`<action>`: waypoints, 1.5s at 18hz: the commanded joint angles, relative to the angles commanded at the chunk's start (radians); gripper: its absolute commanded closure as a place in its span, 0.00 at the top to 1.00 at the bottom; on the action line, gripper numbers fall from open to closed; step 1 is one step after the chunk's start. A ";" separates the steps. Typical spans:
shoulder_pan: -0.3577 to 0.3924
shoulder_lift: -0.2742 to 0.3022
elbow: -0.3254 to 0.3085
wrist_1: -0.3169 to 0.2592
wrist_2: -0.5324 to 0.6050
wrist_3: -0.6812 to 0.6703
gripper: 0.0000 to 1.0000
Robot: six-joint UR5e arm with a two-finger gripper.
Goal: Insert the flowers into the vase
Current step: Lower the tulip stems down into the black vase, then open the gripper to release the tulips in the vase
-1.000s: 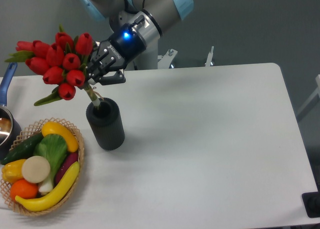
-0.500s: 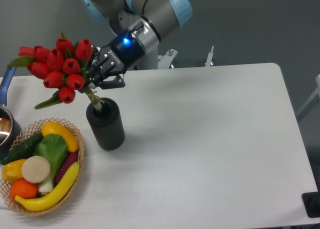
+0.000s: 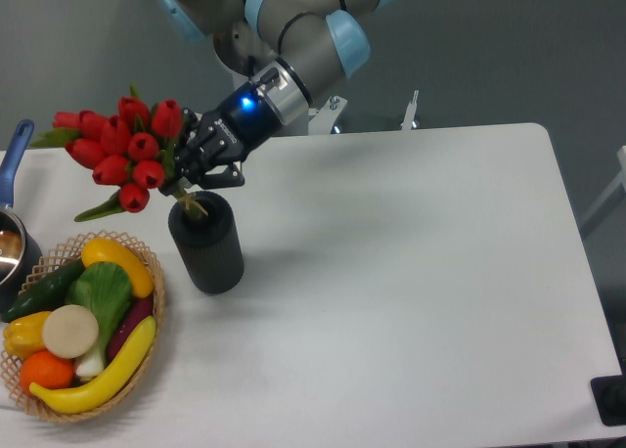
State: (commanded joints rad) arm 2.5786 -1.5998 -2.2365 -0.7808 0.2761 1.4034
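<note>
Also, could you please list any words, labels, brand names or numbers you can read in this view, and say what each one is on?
Tool: a short line of pale lettering runs along its black body, too small and blurred to read.
Vase, flowers, basket and table: no text, label or number visible.
Nothing else in this view carries readable writing.

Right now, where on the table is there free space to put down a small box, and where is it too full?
The white table is bare from the vase to its right edge, front to back. The left side is crowded: the basket of vegetables, the pot at the edge, and the gripper holding the flowers tilted over the vase's mouth.
</note>
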 joint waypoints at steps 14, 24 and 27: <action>0.048 -0.061 -0.025 0.000 0.000 0.092 0.75; 0.132 -0.037 -0.034 0.002 -0.005 0.082 1.00; 0.185 -0.012 -0.031 0.000 -0.011 0.059 1.00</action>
State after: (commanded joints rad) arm 2.7640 -1.6123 -2.2673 -0.7808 0.2654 1.4619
